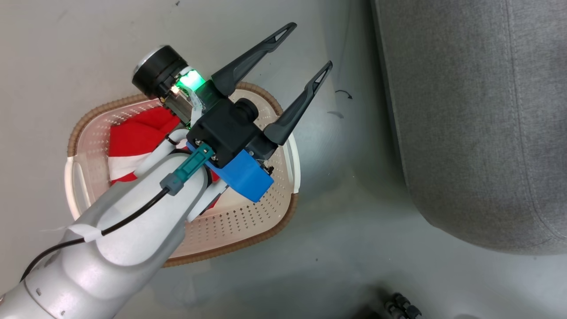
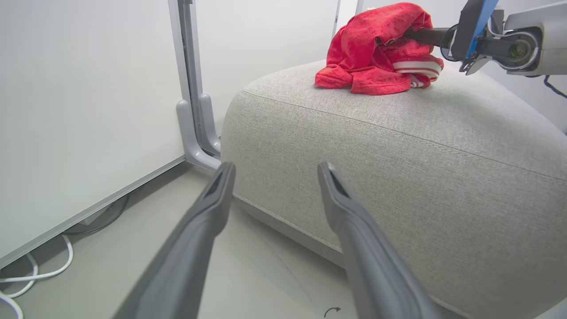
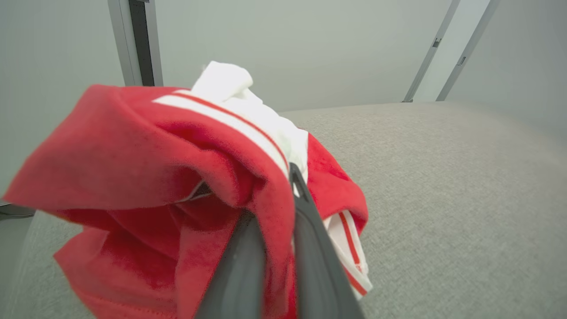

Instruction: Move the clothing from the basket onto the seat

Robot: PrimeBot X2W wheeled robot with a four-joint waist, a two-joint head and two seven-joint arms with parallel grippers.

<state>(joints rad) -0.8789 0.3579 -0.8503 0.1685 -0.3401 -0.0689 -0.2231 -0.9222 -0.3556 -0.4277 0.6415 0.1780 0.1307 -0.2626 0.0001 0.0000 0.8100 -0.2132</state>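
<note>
Clothing (image 3: 133, 155) of red cloth with white, red-striped trim is clenched between the two dark fingers of my right tool (image 3: 277, 199), which are pressed close together with the fabric bunched over and around them. From my left wrist view this bundle hangs from the tool at the top of the seat (image 2: 398, 155), its lower folds touching the grey upholstery near the rounded edge. My left tool (image 1: 308, 46) is released, its fingers spread wide with nothing between them. It hovers above the basket (image 1: 239, 217), the fingertips reaching past the brown rim toward the strip of floor (image 1: 354, 221) that separates the basket from the seat, and in its own view the fingers point at the seat's side. The rest of the clothing, a second red garment (image 1: 133, 137) with a white band, lies inside the basket on its left half, partly hidden under my pale forearm. The basket stands on the floor, near the seat but apart from it. Beyond the seat stands a white wall panel (image 2: 88, 110) with a grey post, and white cables (image 2: 44, 274) lie on the floor beneath it.
</note>
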